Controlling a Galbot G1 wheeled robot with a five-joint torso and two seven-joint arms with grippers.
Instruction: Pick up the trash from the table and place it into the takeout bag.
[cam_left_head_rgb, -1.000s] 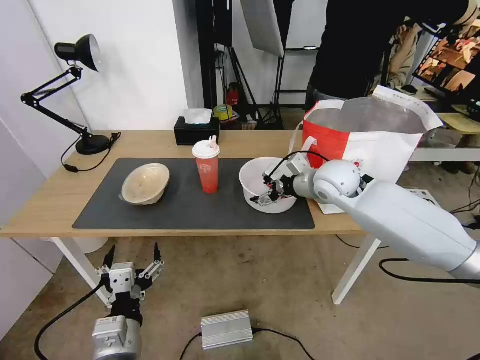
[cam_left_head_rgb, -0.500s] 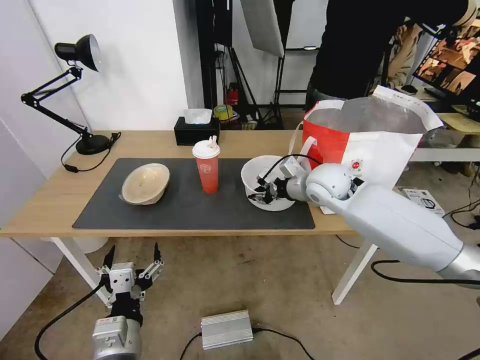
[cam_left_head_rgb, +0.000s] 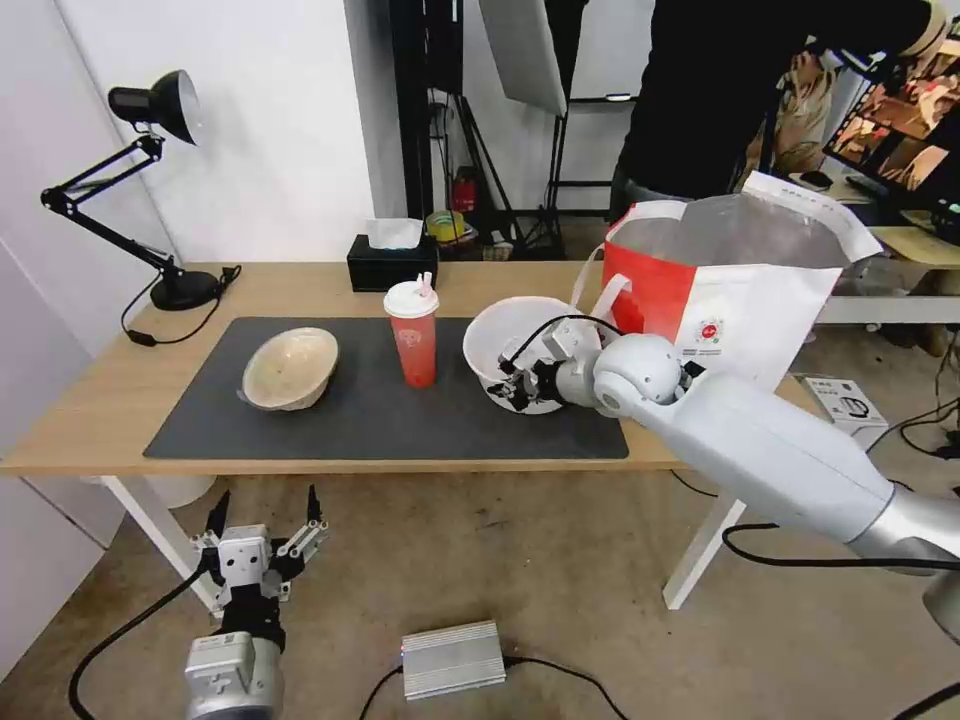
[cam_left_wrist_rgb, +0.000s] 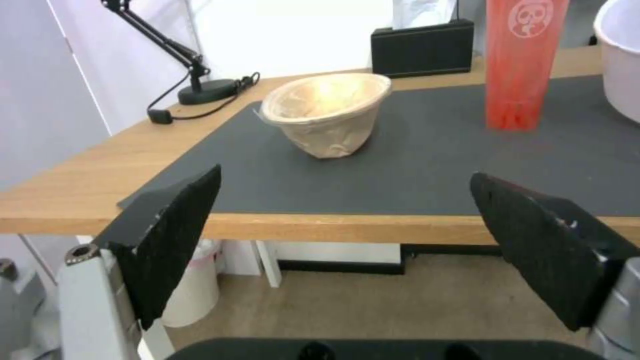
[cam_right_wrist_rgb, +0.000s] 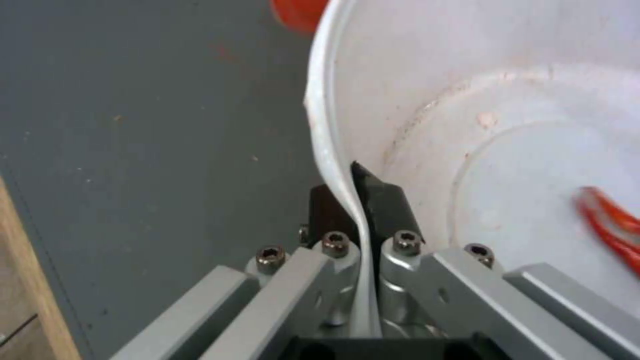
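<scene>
White bowl (cam_left_head_rgb: 505, 340) now tilted, right tool (cam_left_head_rgb: 512, 385) pinching its rim, red scrap (cam_right_wrist_rgb: 610, 220) inside, left tool (cam_left_head_rgb: 265, 525) open.

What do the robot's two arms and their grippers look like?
The right arm is glossy white-grey with a rounded joint and black cables. The right gripper has silver bolted links and black fingers. The left gripper has black textured pads on a silver-white body, with a black cable.

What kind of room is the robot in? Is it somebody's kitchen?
Probably not a kitchen: it looks like a lab or filming studio. Behind the table stand a light stand with a softbox and a screen, and cables cross the bare floor.
</scene>
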